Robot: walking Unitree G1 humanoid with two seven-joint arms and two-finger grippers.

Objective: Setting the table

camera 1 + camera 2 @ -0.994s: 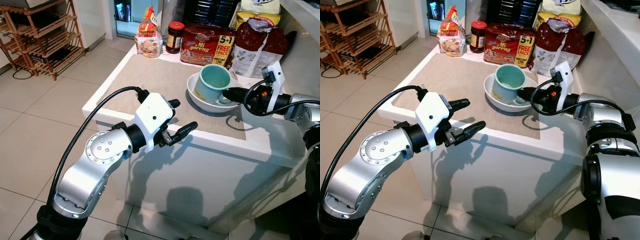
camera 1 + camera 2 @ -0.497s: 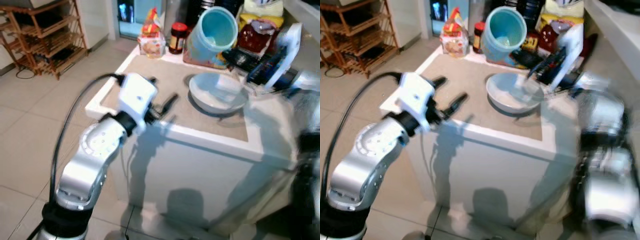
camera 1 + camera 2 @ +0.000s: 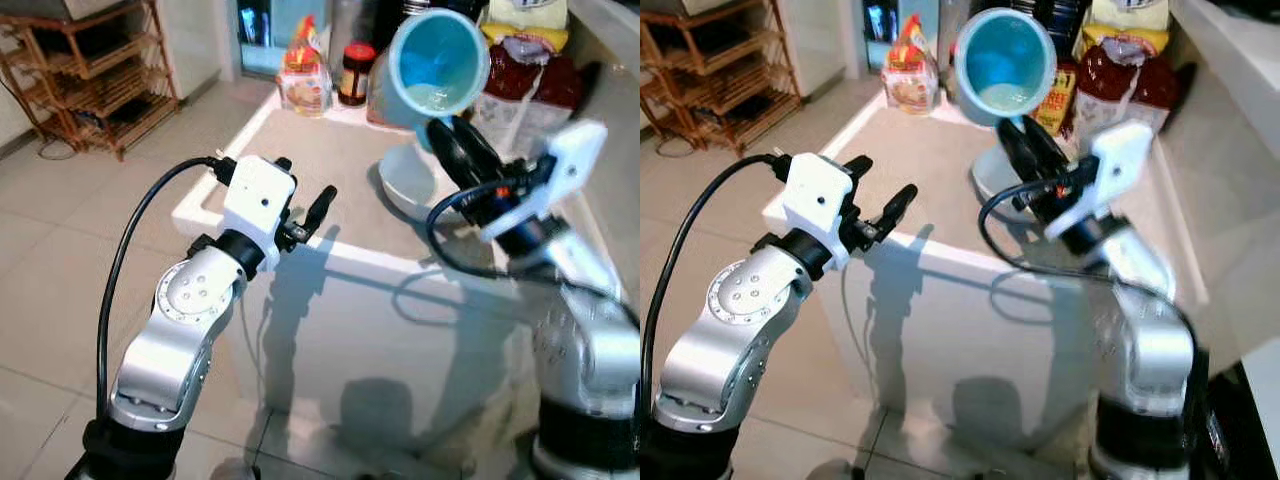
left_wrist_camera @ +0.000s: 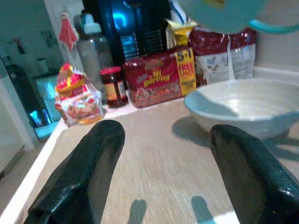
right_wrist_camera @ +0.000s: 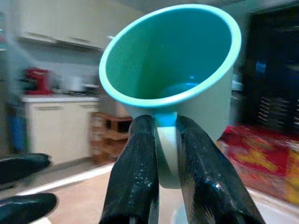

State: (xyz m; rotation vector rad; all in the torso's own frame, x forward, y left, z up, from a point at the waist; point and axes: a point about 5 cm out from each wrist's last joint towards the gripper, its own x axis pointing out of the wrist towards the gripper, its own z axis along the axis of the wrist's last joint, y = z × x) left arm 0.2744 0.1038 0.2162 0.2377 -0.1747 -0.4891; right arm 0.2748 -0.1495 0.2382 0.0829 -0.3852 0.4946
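A teal mug (image 3: 436,62) hangs high above the table with its mouth turned toward me; my right gripper (image 3: 447,138) is shut on its handle, as the right wrist view shows at the mug (image 5: 177,88). Below it sits an empty white bowl (image 3: 425,187) on a beige placemat (image 3: 320,150); that bowl (image 4: 243,109) also lies ahead of my left gripper. My left gripper (image 3: 312,205) hovers open at the table's front left edge, with nothing between its fingers (image 4: 88,163).
Along the table's back stand a snack bag (image 3: 302,75), a dark jar (image 3: 355,73), a red noodle pack (image 4: 161,74) and more bags (image 3: 525,75). A wooden rack (image 3: 90,75) stands on the tiled floor at far left.
My right gripper has swung the lifted mug toward me and my right arm has come forward in view. The left gripper stays by the table's front edge.
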